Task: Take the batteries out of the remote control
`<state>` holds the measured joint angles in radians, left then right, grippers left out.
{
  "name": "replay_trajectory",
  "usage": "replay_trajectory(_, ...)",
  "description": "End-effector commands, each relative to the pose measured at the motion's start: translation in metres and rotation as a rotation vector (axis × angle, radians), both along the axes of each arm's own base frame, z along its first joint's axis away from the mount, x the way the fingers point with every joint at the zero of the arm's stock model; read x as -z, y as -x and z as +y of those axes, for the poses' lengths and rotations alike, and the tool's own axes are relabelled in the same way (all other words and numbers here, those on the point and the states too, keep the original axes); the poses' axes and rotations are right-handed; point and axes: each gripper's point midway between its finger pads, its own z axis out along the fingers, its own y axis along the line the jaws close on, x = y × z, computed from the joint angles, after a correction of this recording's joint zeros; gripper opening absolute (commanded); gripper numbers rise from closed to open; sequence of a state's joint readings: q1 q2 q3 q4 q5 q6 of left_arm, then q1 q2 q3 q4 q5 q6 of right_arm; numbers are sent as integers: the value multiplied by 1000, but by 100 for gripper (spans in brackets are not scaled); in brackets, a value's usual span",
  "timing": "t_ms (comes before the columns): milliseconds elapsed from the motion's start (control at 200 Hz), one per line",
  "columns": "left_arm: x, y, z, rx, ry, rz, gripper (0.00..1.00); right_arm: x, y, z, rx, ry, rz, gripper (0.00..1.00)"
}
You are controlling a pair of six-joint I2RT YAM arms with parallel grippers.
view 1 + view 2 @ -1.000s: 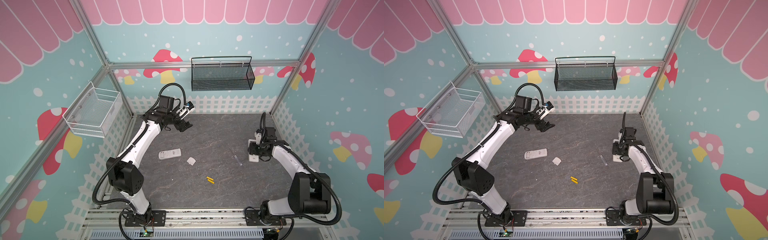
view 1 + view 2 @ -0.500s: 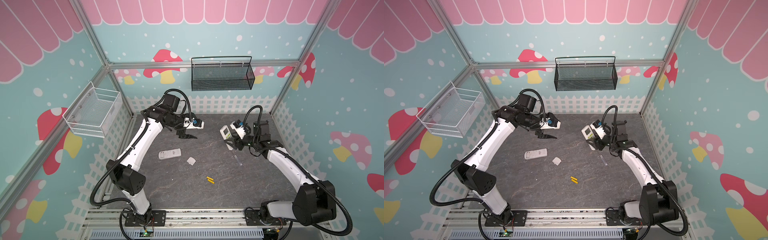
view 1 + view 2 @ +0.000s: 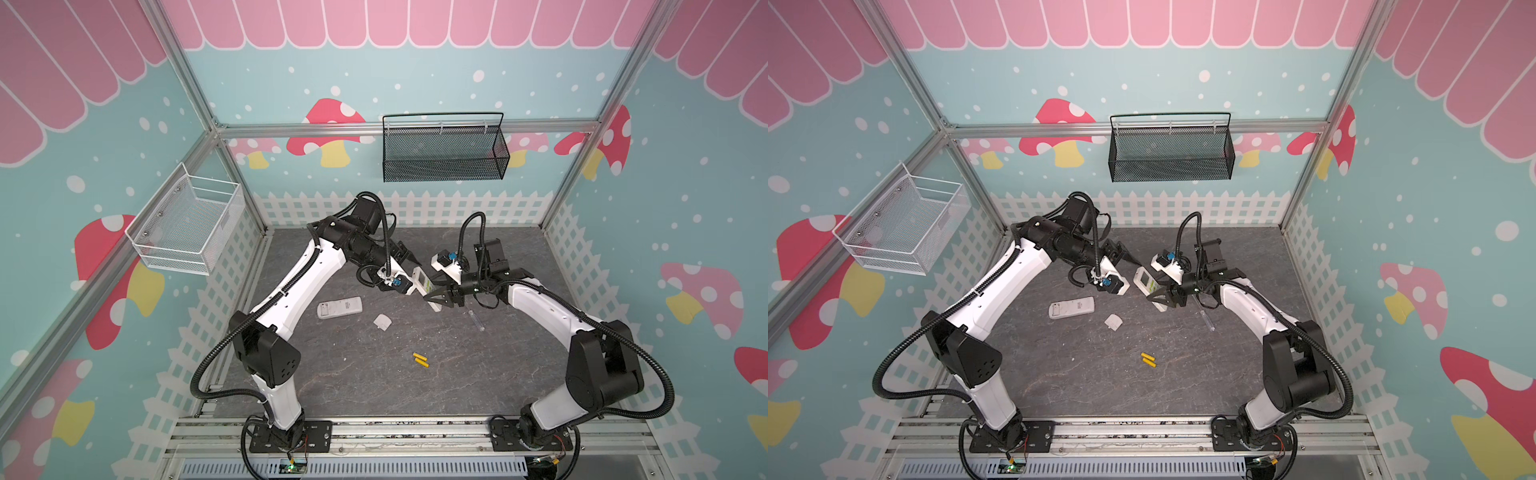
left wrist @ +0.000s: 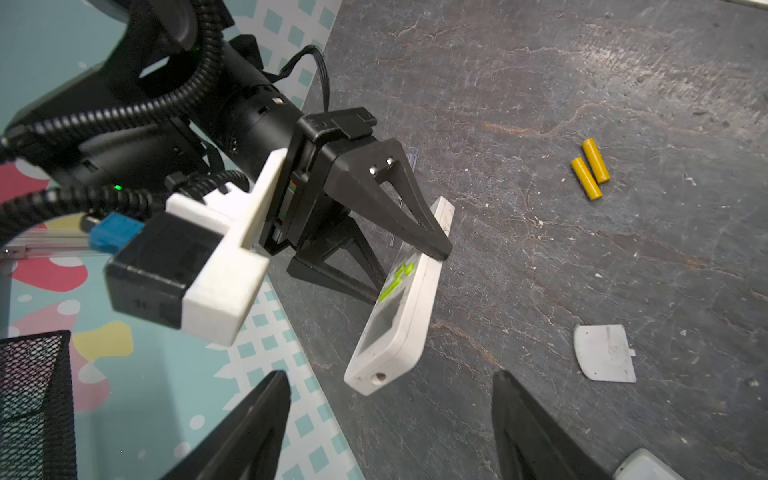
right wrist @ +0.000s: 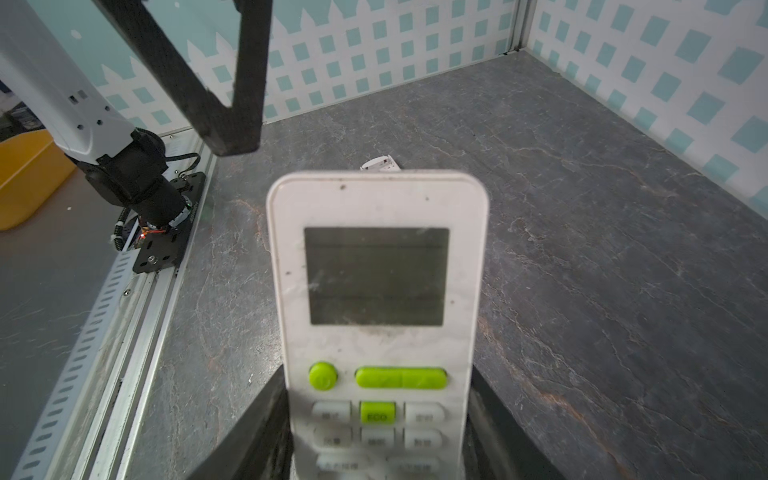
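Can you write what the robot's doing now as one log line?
right gripper: holding green-button remote | left gripper: open near remote's end | batteries: two yellow, on table

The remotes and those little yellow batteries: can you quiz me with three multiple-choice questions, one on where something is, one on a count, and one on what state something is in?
1. Where are the yellow batteries?
A. Inside a remote
B. Close together on the table
C. Held up in the air

2. How many remote controls are in view?
A. One
B. Three
C. Two

3. What is the right gripper doing?
A. Shut on the remote with green buttons, held off the table
B. Open and empty
C. Shut on a battery

Answers:
1 B: both lie loose on the bare grey surface.
2 C: there is the held one, plus a second remote lying flat on the table.
3 A: its fingers clamp the remote's button end, which the wrist views show raised.
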<state>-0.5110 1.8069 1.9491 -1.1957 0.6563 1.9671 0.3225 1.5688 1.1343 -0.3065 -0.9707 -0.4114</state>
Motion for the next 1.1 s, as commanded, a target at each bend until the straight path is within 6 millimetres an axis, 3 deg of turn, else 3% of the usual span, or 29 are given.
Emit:
replay_trajectory(0, 15, 0, -1, 131, -66, -125, 74, -19, 10, 11, -99, -52, -39, 20)
replay_trajectory(355, 38, -15, -2, 139, -123, -174, 48, -11, 18, 18, -135, -42, -36, 20)
replay_trajectory(515, 37, -13, -4, 138, -107, -166, 36, -13, 19, 19, -141, -48, -32, 20)
replay_trajectory(816, 52, -8, -8, 168, -103, -145, 28, -10, 15, 21, -136, -47, -30, 21)
replay_trajectory(1096, 57, -12, -12, 169, -93, -148, 7, -9, 15, 17, -112, -22, -47, 27)
